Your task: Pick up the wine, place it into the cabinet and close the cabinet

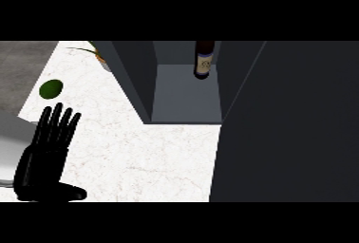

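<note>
Wine (203,60) stands upright inside the cabinet (184,97), toward the back of its floor, nothing touching it. Dark door (288,123) fills the right side, swung open along the counter's right edge. My left hand (48,152) rests at the counter's (140,152) left edge, fingers straight and up, holding nothing. Lime (51,88) lies near the counter's far left corner. Right hand doesn't show.

White marble counter (154,156), grey floor (24,66)
</note>
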Robot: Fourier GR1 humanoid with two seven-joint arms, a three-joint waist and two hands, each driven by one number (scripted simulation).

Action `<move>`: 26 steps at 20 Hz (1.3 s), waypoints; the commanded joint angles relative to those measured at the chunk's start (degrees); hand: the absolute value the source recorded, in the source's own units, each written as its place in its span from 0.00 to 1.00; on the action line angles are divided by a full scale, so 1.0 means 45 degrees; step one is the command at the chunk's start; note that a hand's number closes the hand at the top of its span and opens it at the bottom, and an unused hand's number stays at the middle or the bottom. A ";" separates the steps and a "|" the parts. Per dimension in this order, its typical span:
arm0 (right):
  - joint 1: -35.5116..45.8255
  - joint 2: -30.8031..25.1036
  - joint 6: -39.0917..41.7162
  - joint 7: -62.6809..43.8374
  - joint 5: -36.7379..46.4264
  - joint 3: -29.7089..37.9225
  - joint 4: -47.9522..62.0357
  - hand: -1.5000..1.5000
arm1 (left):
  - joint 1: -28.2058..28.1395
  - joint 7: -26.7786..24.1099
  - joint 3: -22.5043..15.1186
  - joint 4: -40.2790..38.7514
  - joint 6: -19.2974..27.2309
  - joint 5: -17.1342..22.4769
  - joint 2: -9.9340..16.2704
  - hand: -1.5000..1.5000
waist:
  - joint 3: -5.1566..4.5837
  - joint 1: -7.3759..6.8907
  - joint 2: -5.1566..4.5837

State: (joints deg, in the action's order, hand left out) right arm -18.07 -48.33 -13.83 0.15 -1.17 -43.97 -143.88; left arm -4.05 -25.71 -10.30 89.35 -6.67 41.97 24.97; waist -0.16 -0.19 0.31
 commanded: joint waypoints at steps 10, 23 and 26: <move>0.2079 0.2259 -0.0010 -0.2114 -0.0213 -0.1505 -0.1622 1.00 | -0.0156 0.0399 0.1457 -0.0172 -0.1477 0.0988 0.1240 0.00 | -0.0030 -0.0299 -0.0091; 0.4657 0.4451 0.0324 -0.3790 -0.1217 -0.0713 0.0050 1.00 | -0.0002 0.0932 0.1837 -0.0555 -0.2451 0.1547 0.1834 0.00 | -0.0090 -0.0994 -0.0185; 0.6014 0.5369 0.0240 -0.4824 -0.1459 -0.0415 0.0956 1.00 | 0.0069 0.0931 0.1728 -0.0752 -0.2648 0.1417 0.1806 0.00 | -0.0092 -0.0977 -0.0201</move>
State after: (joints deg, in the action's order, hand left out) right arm 3.53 -33.71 -10.60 -16.04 -3.88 -38.28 -139.37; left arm -3.29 -21.55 -2.09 87.02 -17.00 48.66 32.99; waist -0.51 -4.20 -0.55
